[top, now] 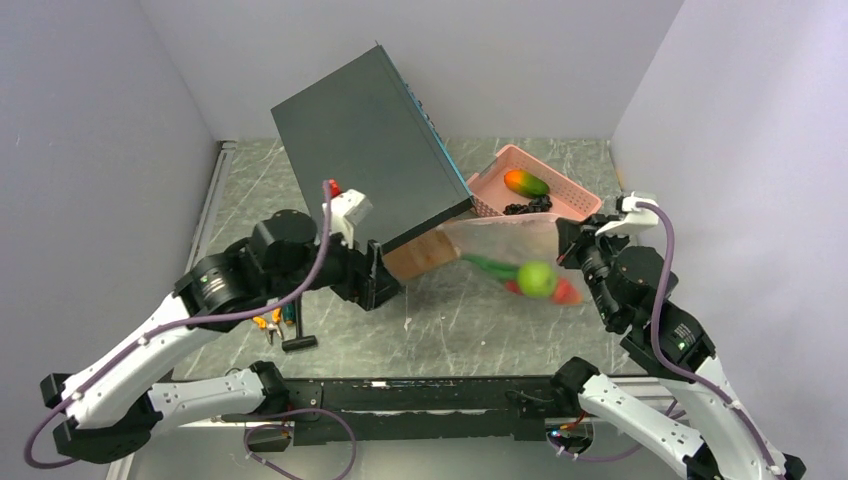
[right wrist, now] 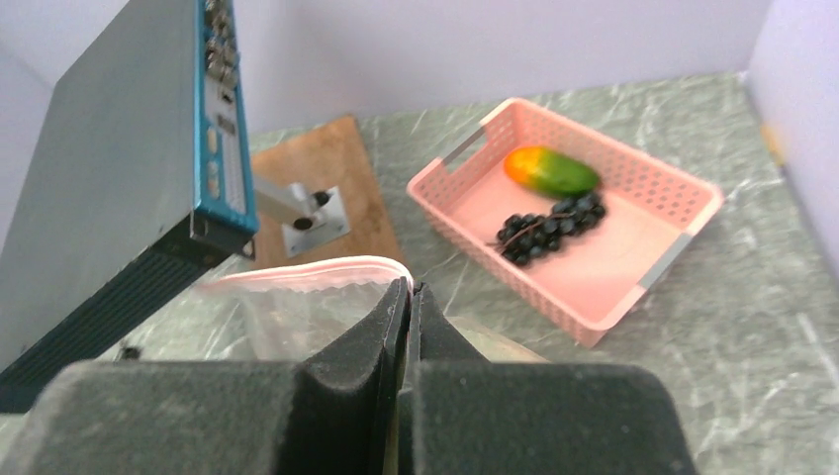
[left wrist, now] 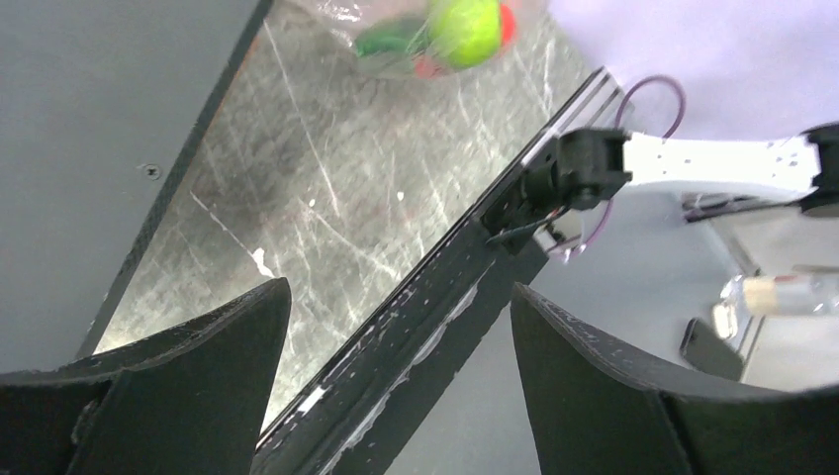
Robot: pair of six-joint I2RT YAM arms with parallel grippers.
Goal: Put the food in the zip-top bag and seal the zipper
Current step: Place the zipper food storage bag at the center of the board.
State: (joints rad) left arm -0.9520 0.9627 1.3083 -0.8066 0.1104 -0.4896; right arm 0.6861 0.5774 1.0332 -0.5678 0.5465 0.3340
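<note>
The clear zip-top bag [top: 500,245] hangs from my right gripper [top: 566,243], which is shut on the right end of its pale pink zipper strip [right wrist: 317,272]. In the right wrist view the gripper [right wrist: 409,289] has its jaws pressed together on the strip. Inside the bag lie a long green pod [top: 488,265], a lime-green round fruit [top: 537,279] and a red piece [top: 567,292]; they also show in the left wrist view [left wrist: 465,28]. The mango [right wrist: 550,170] and black grapes [right wrist: 549,226] lie in the pink basket [right wrist: 683,242]. My left gripper [top: 385,277] is open and empty, left of the bag [left wrist: 399,287].
A big dark grey box [top: 375,150] stands tilted over the middle on a brown board [top: 420,258]. Small orange-and-black hand tools [top: 275,318] lie under the left arm. The pink basket [top: 500,160] sits at the back right, near the right wall.
</note>
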